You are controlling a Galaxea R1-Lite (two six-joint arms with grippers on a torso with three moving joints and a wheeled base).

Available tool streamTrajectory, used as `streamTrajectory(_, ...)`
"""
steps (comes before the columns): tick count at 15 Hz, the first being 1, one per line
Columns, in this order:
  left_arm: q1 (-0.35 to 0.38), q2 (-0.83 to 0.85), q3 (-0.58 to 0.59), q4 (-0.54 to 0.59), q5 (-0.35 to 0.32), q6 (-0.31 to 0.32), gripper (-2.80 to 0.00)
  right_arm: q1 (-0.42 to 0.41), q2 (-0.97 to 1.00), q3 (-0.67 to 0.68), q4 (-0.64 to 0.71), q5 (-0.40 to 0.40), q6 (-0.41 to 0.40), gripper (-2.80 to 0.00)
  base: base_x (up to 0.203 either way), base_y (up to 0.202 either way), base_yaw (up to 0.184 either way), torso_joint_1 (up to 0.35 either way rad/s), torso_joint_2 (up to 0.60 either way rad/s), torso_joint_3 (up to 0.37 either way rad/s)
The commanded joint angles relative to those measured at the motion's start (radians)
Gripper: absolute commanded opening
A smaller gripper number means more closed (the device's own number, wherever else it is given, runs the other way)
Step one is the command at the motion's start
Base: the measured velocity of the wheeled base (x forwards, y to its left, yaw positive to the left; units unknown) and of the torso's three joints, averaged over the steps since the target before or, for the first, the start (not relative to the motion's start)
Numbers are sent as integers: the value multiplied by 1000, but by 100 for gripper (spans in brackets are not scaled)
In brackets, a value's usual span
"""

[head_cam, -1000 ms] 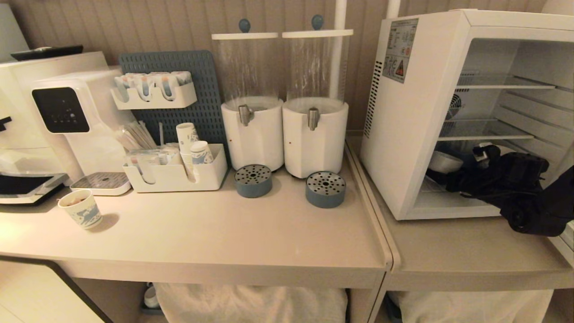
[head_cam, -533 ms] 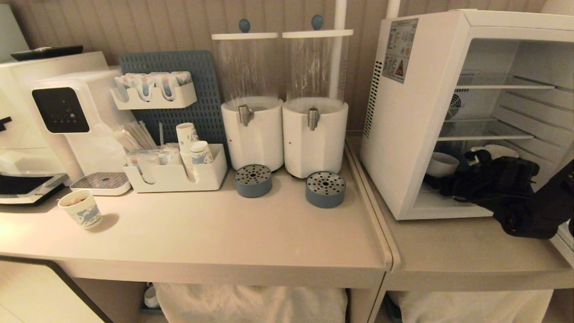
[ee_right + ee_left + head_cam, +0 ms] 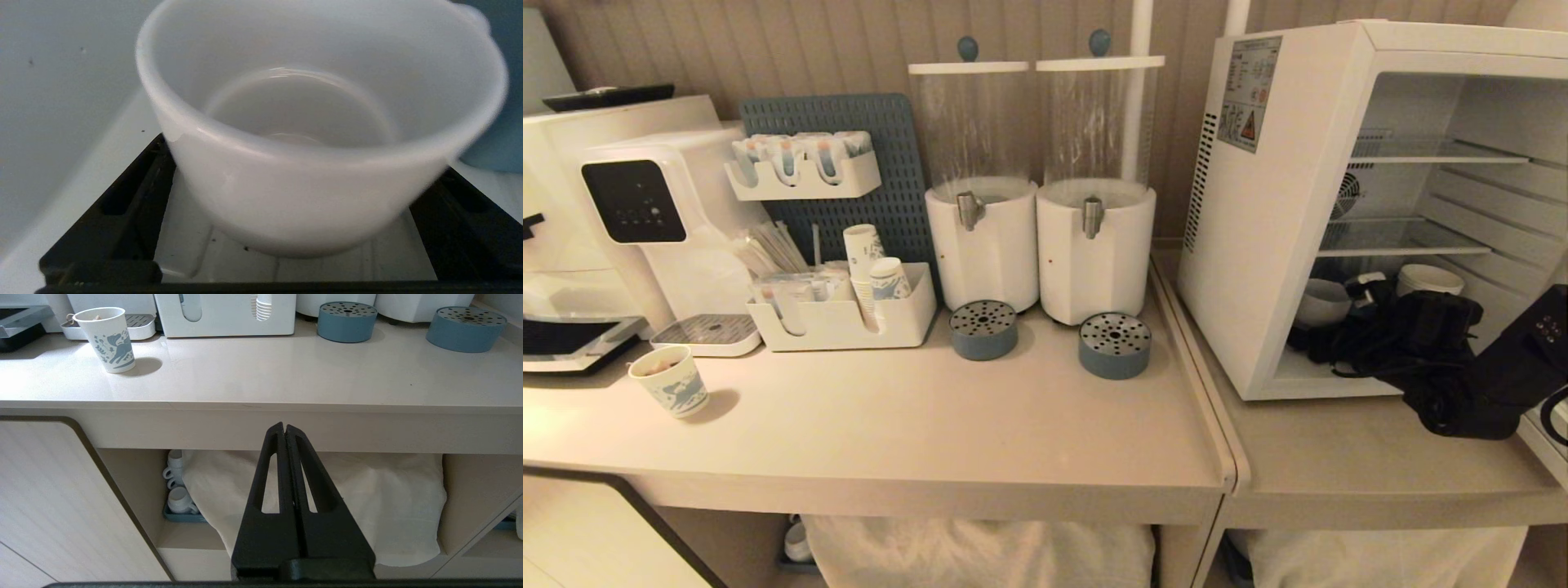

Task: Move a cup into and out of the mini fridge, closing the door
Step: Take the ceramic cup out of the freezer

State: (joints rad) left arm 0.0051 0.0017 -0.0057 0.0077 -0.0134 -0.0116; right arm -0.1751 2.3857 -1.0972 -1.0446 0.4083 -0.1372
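The mini fridge (image 3: 1258, 245) stands open on the right counter. The small white cup (image 3: 1321, 300) sits on its floor near the left wall. My right gripper (image 3: 1327, 327) reaches into the bottom compartment, open wide, with a finger on each side of the cup (image 3: 318, 163). In the right wrist view the cup fills the space between the black fingers (image 3: 135, 192) and rests on the fridge floor. The door shows only as a pale strip (image 3: 1547, 437) at the right edge. My left gripper (image 3: 284, 428) is shut and empty, parked below the counter's front edge.
A second white cup (image 3: 1429, 279) stands deeper in the fridge, under a wire shelf (image 3: 1405, 241). On the left counter are two drink dispensers (image 3: 1094, 253), blue drip trays (image 3: 1115, 345), an organiser with paper cups (image 3: 849, 314) and a printed paper cup (image 3: 670, 380).
My right arm has slid left and further into the fridge, bringing its open fingers around the cup. The second cup behind it has come into sight. The left arm has not moved.
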Motion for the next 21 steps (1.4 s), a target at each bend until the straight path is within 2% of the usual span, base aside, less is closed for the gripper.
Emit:
streamTrajectory(1, 1, 0, 0, 0, 0, -1, -280, 2, 3, -6, 1, 3, -1, 0, 0, 0, 0, 0, 0, 0)
streamTrajectory(11, 1, 0, 0, 0, 0, -1, -280, -29, -28, -101, 94, 4, 10, 0, 0, 0, 0, 0, 0, 0)
streamTrajectory(21, 0, 0, 0, 0, 0, -1, -280, -34, -44, -95, 103, 4, 18, 0, 0, 0, 0, 0, 0, 0)
